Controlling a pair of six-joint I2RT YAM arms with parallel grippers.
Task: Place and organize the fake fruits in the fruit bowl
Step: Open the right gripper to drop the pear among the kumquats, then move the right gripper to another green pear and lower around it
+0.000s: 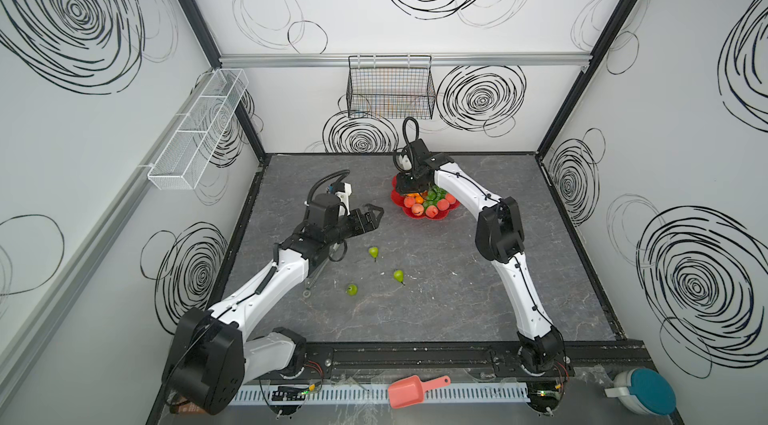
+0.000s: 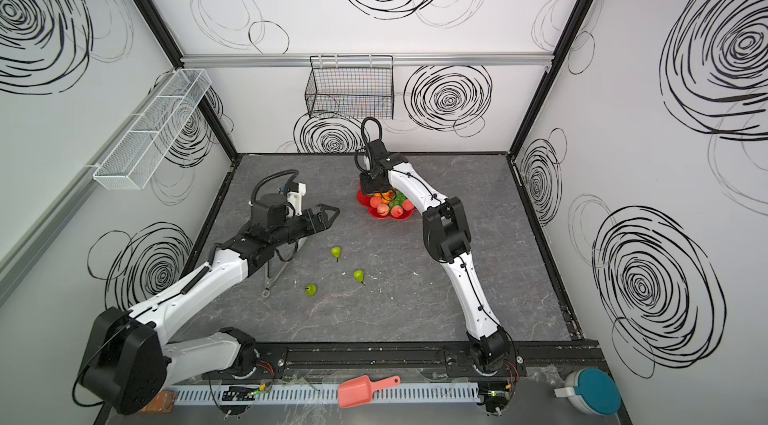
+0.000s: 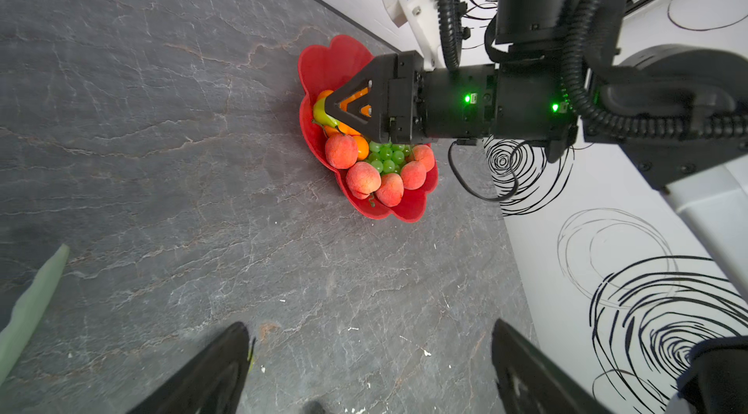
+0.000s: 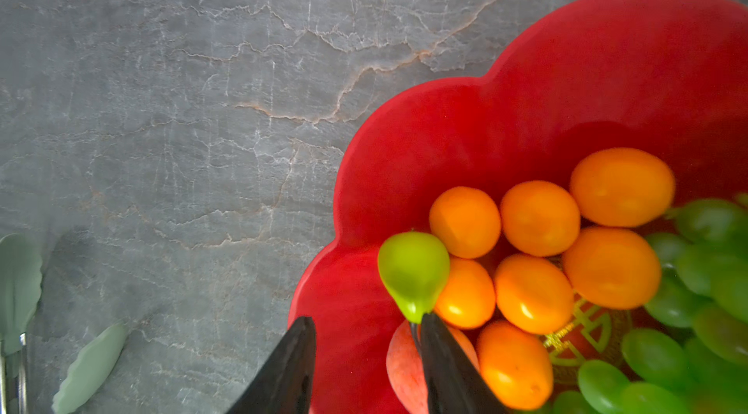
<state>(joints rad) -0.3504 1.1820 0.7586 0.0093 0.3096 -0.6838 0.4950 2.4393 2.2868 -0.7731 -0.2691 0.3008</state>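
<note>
The red flower-shaped fruit bowl [image 1: 419, 216] [image 2: 380, 215] [image 3: 336, 64] [image 4: 566, 80] stands at the back middle of the table. It holds several oranges [image 4: 538, 217], several peaches [image 3: 364, 177], a bunch of green grapes [image 3: 386, 157] and one green pear [image 4: 413, 270] resting against the oranges. My right gripper [image 1: 411, 193] [image 4: 366, 317] hangs just above the bowl, open and empty, with the pear's stem beside one finger. Three more pears [image 1: 373, 252] [image 1: 398, 276] [image 1: 352, 289] lie on the table. My left gripper [image 1: 376, 217] [image 3: 368, 327] hovers open left of the bowl.
Metal tongs with pale green tips [image 1: 316, 277] [image 4: 20, 270] lie under the left arm. A black wire basket [image 1: 390, 86] and a white mesh basket [image 1: 199, 128] hang on the walls. A salmon-pink scoop [image 1: 409, 389] and a teal-lidded container [image 1: 644, 391] sit beyond the front rail.
</note>
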